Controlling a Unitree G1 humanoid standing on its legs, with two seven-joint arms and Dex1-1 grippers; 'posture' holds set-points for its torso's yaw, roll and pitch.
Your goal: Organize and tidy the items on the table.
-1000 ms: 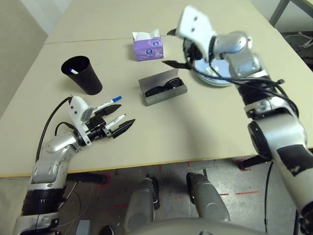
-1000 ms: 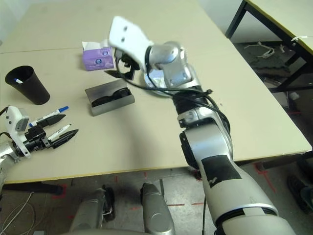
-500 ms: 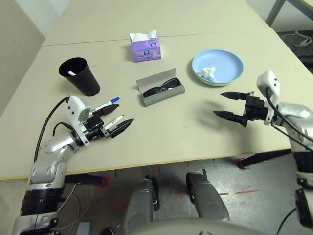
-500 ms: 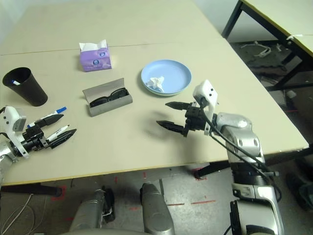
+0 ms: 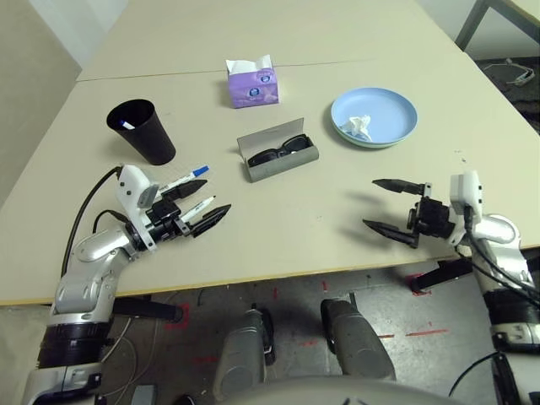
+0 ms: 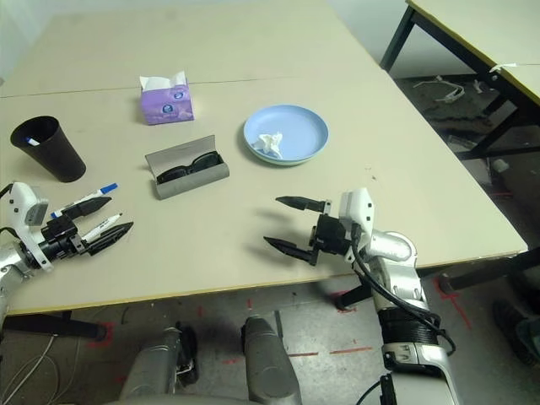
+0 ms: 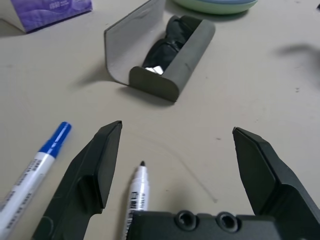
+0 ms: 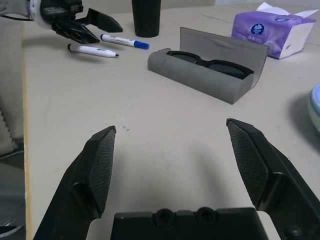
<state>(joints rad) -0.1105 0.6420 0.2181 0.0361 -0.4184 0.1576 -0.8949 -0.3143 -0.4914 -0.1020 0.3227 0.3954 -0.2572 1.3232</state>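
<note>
Table (image 5: 278,34): smooth pale beige top, hard, low friction.

Blue plate (image 5: 392,105): rigid, shallow, on the far right; best taken at the rim. A crumpled tissue (image 5: 359,126) lies in it, soft and nearly weightless.

Black cup (image 5: 143,131): far left, tapered, light, probably tippy; one pen stands inside.

Grey glasses case (image 5: 278,152): mid-table, lid up, sunglasses (image 5: 283,150) inside. Stiff shell; push the lid to close it.

Two white pens (image 7: 137,192) by the left gripper (image 5: 198,211), jaws spread with one pen between them: thin, slick, will roll.

Right gripper (image 5: 396,211): jaws wide, empty.
</note>
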